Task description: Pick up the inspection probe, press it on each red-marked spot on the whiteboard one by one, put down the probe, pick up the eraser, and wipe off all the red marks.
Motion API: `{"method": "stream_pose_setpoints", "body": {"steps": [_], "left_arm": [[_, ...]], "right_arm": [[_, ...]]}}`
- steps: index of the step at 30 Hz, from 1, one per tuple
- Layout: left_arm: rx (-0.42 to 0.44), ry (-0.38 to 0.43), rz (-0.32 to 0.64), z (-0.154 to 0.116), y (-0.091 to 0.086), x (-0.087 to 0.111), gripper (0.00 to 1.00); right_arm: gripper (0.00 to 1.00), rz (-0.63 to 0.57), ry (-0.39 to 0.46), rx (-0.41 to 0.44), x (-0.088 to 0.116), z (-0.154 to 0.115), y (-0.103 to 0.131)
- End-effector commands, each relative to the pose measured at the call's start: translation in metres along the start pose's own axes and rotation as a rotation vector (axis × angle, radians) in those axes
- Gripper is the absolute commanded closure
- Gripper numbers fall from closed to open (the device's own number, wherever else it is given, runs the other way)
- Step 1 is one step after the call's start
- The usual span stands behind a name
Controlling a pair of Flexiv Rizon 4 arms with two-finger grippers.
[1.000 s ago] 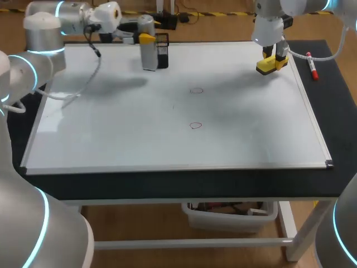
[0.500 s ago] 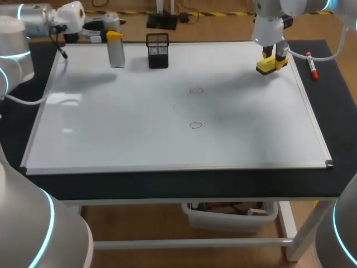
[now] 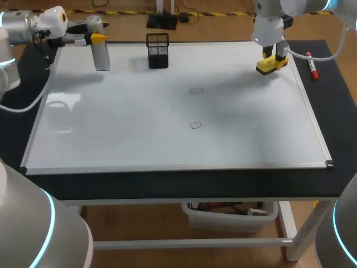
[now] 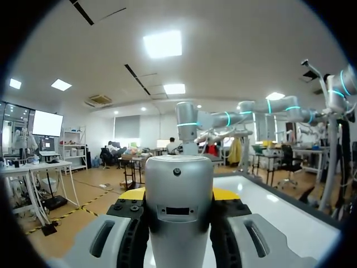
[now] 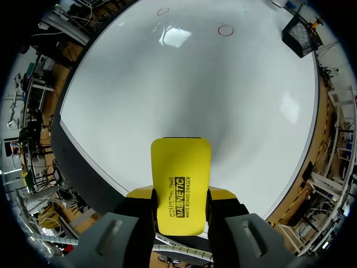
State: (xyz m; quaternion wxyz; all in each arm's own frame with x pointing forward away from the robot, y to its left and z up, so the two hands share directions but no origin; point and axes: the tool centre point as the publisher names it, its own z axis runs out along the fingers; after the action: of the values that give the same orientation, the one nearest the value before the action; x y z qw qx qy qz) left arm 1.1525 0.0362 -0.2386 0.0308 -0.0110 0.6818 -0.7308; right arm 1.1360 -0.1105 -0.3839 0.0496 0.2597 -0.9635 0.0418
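Left gripper [image 4: 178,194]: clamped on silver cylindrical probe [image 4: 178,218] | right gripper [image 5: 180,196]: clamped on yellow block eraser [image 5: 181,164], over white rectangular whiteboard [image 3: 167,128]

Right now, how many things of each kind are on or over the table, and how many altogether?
whiteboard: 1
probe: 1
eraser: 1
marker pen: 1
mesh cup: 1
red circles: 2
Total: 7
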Motion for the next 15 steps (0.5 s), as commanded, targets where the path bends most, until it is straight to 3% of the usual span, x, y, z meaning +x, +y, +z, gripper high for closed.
{"method": "stream_pose_setpoints", "body": {"steps": [1,15], "left_arm": [[0.009,0.008,0.004,-0.0071,0.0002,-0.0036,1.0],[0.015,-0.01,0.019,-0.0133,-0.0069,-0.0014,1.0]], "right_arm": [[1.0,-0.001,0.004,0.003,-0.0001,-0.0019,-0.0006],[1.0,-0.001,0.004,0.003,-0.0001,-0.0019,-0.0006]]}}
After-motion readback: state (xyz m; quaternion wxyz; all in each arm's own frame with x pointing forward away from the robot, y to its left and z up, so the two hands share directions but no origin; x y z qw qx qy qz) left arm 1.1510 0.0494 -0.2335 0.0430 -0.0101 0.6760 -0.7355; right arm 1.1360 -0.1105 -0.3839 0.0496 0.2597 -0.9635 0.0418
